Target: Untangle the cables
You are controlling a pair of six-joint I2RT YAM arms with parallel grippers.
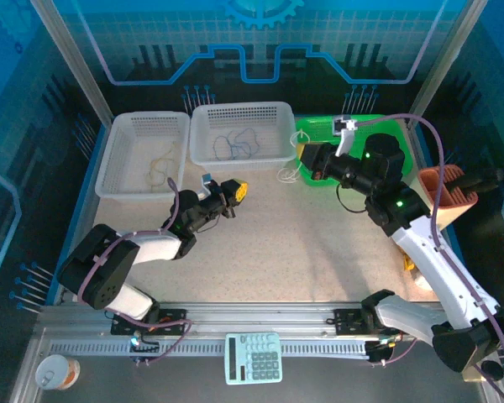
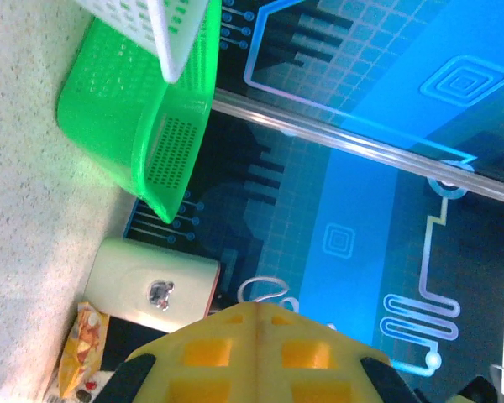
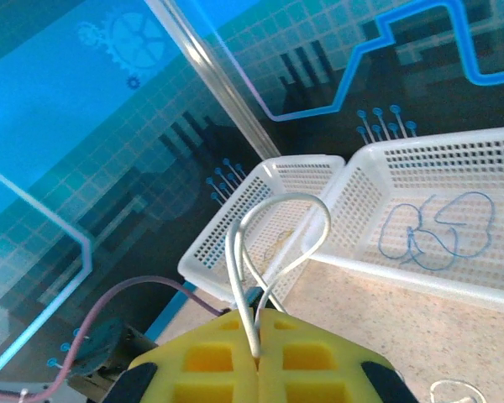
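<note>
My right gripper is shut on the pale white cable, whose loop stands up from the yellow fingertips. More of this cable dangles by the green basket. A blue cable lies in the middle white basket. In the left white basket rests a yellow-tan cable. My left gripper hovers over the table, shut with nothing between its pads. A white cable loop shows beyond its tips, apart from them.
A calculator and a small can sit on the front rail. A brown holder stands at the right edge with a snack packet near it. The left wrist view shows a cream box and the green basket.
</note>
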